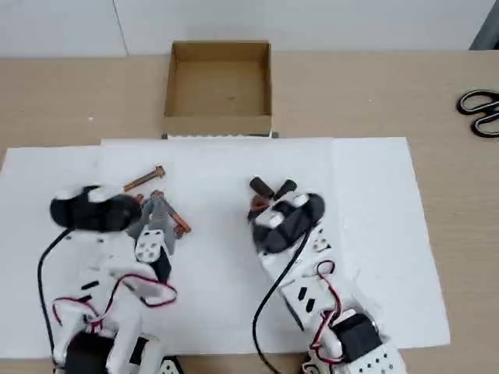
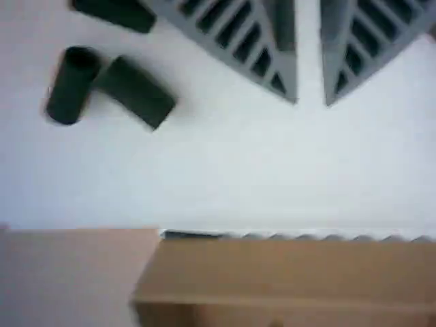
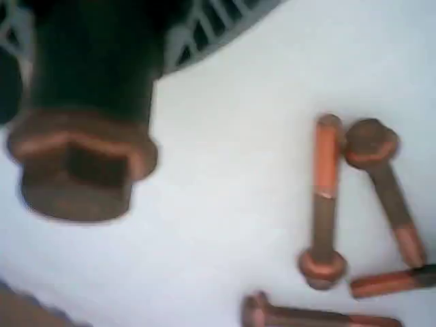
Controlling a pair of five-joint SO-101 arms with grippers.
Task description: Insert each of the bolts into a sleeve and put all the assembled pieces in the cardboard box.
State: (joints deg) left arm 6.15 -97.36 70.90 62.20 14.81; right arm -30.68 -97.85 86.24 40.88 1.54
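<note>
Right gripper (image 1: 263, 206) seems to pinch a sleeved bolt (image 3: 82, 136); left gripper (image 2: 310, 95), spread, sits beside loose bolts (image 1: 145, 178)

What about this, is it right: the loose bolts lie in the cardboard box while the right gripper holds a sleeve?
Not quite. The high view shows the loose bolts on the white paper, not in the cardboard box. The right gripper does hold a sleeve.
</note>
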